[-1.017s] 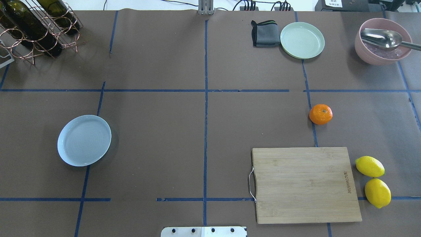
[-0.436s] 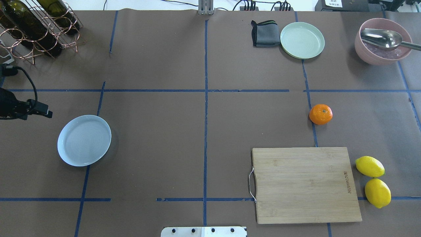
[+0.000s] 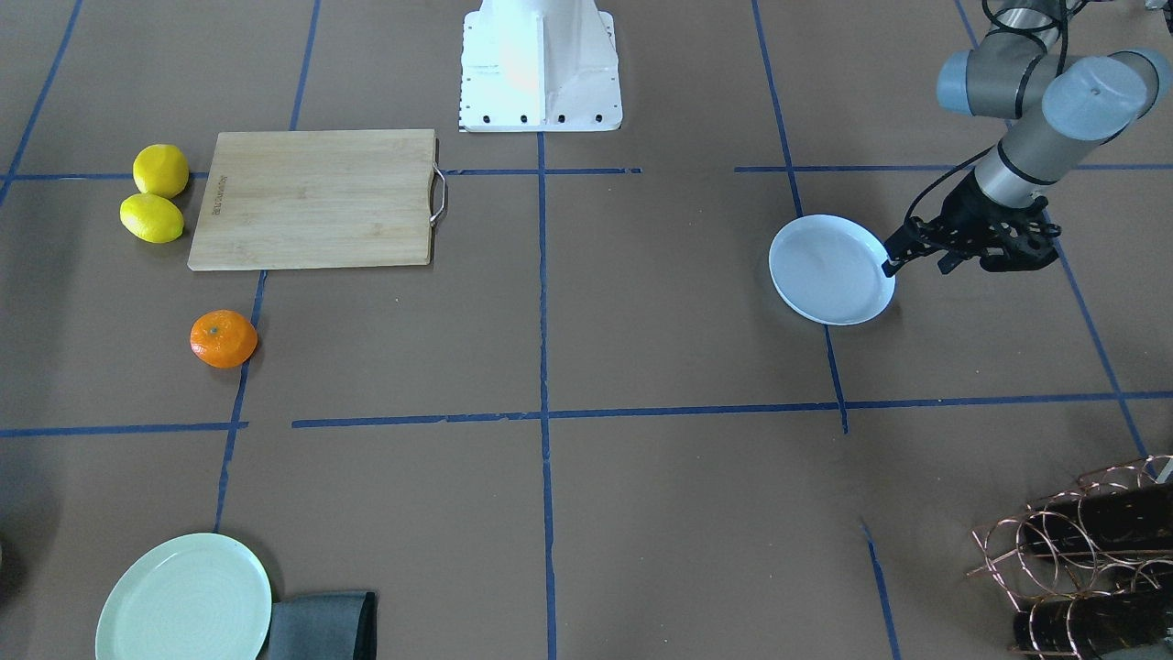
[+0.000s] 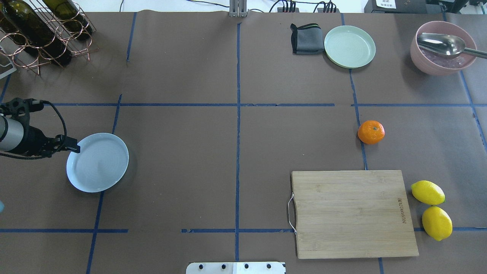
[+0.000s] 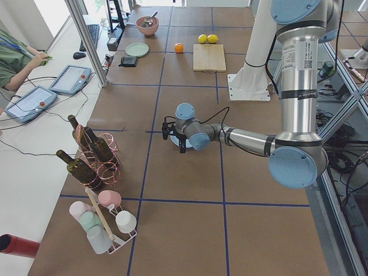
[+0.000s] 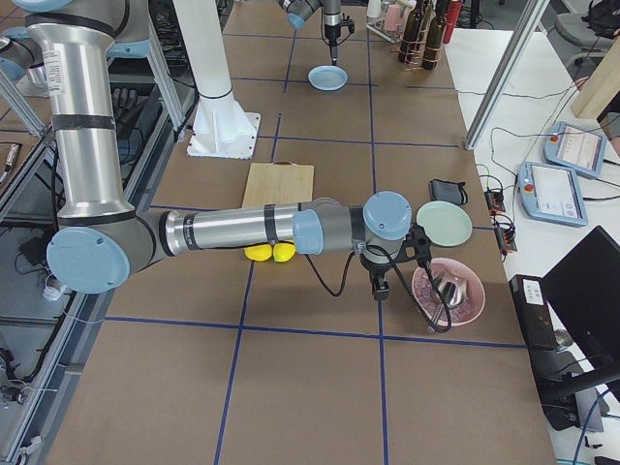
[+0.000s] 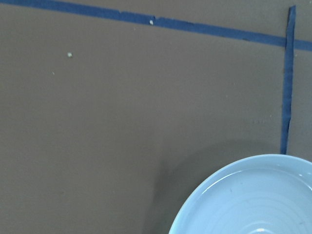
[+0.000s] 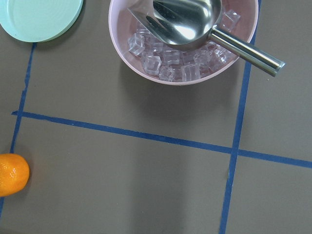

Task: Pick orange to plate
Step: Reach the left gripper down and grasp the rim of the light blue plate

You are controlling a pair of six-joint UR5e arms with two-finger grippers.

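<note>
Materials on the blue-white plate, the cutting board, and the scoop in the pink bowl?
The plate: glazed ceramic or melamine, can't tell which; glossy sheen, faint concentric rings.
The cutting board: likely bamboo, matte; pale strip grain, wire handle.
The scoop: polished metal, probably steel; mirror-like highlights.

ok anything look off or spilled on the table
Nothing stands out. The orange sits whole on the table, the plate lies flat and empty, and the ice is all inside the pink bowl with the scoop resting in it.
</note>
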